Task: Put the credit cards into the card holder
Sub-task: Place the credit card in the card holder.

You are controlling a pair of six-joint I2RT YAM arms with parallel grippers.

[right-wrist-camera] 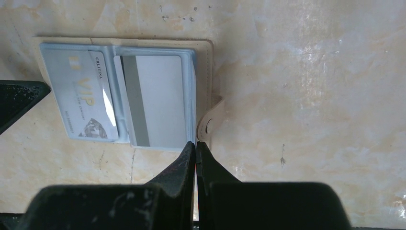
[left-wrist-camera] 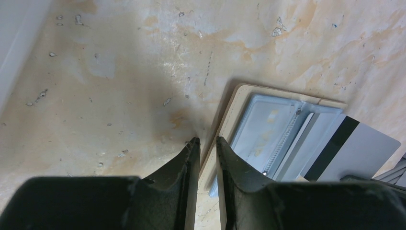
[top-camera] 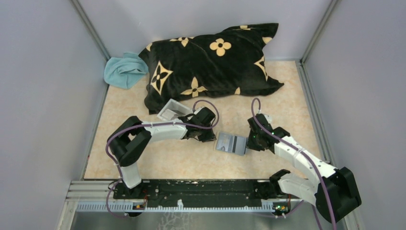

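Tan card holder (right-wrist-camera: pixel 203 57) lies open and flat between the 2 grippers, with 2 credit cards (right-wrist-camera: pixel 153 100) on its grey pockets. The cards look light, stiff and slick, so push an edge rather than pinch. Right gripper (right-wrist-camera: pixel 195 146) has its fingers together beside the holder's tab (right-wrist-camera: pixel 210 122). Left gripper (left-wrist-camera: pixel 206 143) has its fingers slightly apart astride the opposite edge; cannot tell if they are clamped.

Left pincer (top-camera: pixel 210 136), right pincer (top-camera: pixel 250 139) close on either side of card holder (top-camera: pixel 231 143); pillow (top-camera: pixel 210 62) behind.

Clad in white shells between bulky black joint housings: left arm (top-camera: pixel 158 130) and right arm (top-camera: pixel 306 160). Strung with purple cables (top-camera: pixel 253 106) from base to wrist. Tipped with matte black, tapering fingers (left-wrist-camera: pixel 182 167) on left gripper (left-wrist-camera: pixel 207 143) and right gripper (right-wrist-camera: pixel 196 146). Dotted with small green lights (top-camera: pixel 252 139).
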